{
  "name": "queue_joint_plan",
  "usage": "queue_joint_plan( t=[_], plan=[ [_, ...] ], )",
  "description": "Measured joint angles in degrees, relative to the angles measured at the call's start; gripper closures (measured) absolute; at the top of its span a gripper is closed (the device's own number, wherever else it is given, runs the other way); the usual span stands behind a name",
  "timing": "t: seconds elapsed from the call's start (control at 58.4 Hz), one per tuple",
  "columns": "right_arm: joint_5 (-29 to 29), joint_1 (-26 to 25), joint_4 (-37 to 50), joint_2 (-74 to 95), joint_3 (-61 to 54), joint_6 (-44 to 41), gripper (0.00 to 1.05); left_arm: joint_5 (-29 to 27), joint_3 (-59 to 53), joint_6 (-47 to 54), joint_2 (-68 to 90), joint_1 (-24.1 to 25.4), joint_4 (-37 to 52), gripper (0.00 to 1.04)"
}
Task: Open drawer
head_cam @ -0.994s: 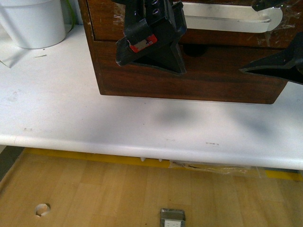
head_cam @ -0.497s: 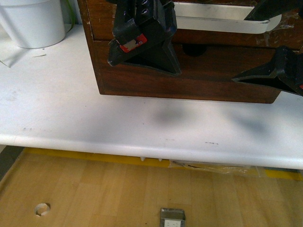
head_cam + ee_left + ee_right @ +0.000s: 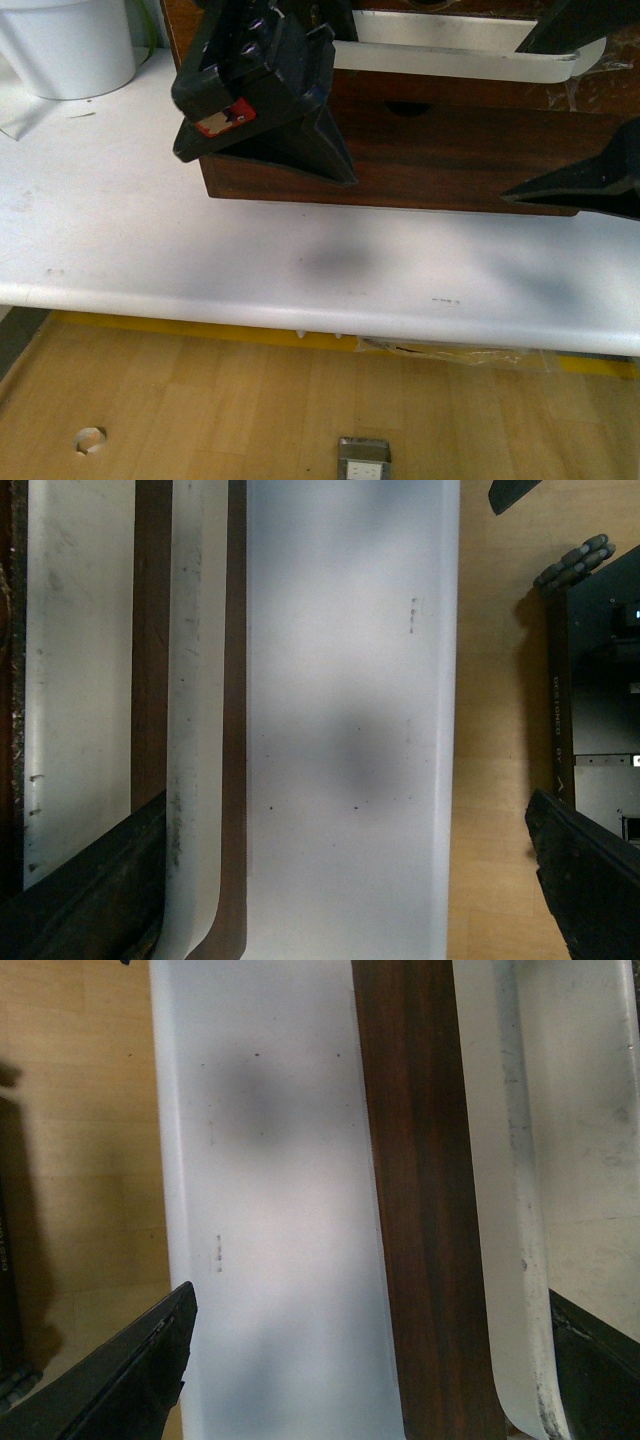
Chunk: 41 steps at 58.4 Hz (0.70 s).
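Observation:
The drawer (image 3: 480,88) is the upper dark wood front of a small cabinet, with a long white bar handle (image 3: 450,60) across it and a half-round notch (image 3: 408,107) just below. My left gripper (image 3: 342,95) is open, its black fingers (image 3: 300,150) above and below the handle's left end. My right gripper (image 3: 512,122) is open around the right end. In the left wrist view the handle (image 3: 195,730) runs between the left gripper's (image 3: 345,810) fingers. In the right wrist view the handle (image 3: 505,1210) and wood front (image 3: 420,1210) lie between the right gripper's (image 3: 370,1300) fingers. A pale surface shows behind the front.
The cabinet (image 3: 450,165) stands on a white table (image 3: 150,240) whose front edge (image 3: 300,305) is close to the camera. A white pot (image 3: 70,45) stands at the back left. Below is wooden floor with a small metal plate (image 3: 363,460).
The handled drawer front has come forward toward the camera, now partly covering the notch. Both grippers moved with it, the left one also shifting left.

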Motion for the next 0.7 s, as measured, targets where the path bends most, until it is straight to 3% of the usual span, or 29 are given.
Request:
queue_joint_plan(
  t=[0.445, 0.702],
  plan=[
    [-1.75, 0.94, -2.80, -9.55, -8.68, -6.78, 0.09, 1.36, -12.13, 3.45, -9.68, -0.70, 1.57, 0.06],
    [-7.76, -1.68, 4.02, -14.78, -12.94, -2.54, 0.09, 0.68, -19.69, -1.77, -16.22, -0.02, 14.10, 0.06]
  ],
)
